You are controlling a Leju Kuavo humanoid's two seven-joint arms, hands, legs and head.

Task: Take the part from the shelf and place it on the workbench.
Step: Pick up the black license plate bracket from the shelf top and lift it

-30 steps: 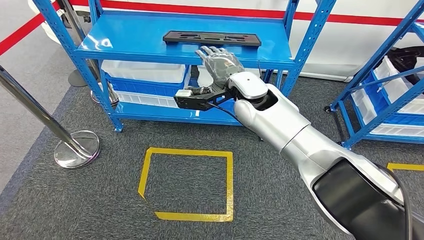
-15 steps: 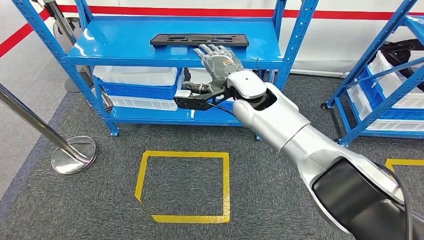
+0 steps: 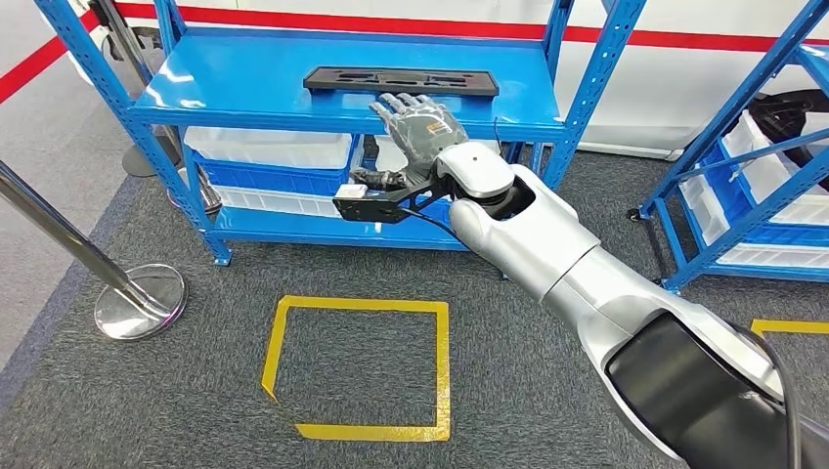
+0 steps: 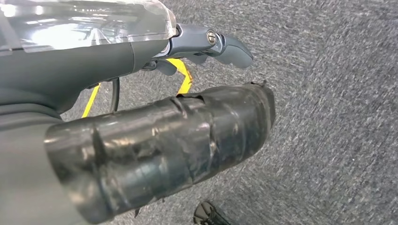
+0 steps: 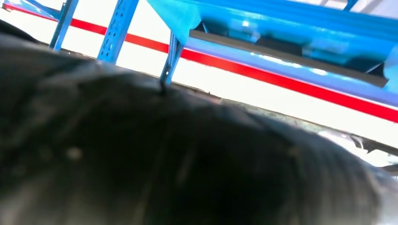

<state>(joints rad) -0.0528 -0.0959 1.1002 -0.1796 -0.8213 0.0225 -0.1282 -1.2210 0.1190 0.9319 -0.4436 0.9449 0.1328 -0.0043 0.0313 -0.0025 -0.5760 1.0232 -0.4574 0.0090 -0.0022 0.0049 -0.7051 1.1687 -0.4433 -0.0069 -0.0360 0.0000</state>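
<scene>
One reach nearly done: my right hand (image 3: 420,122), fingers spread and holding nothing, has edged up to the shelf (image 3: 244,83); the part (image 3: 401,81) lies just beyond my fingertips, ungrasped.

— What finishes do you see on the rack?
— Your blue shelf (image 3: 254,78) is painted metal, glossy enough to throw glare; the black part (image 3: 401,81) on it looks matt plastic.
— And lower down?
— You have rough grey carpet (image 3: 547,381), a polished chrome stanchion base (image 3: 140,301), and smooth satin-silver shells on your right arm (image 3: 547,249).
</scene>
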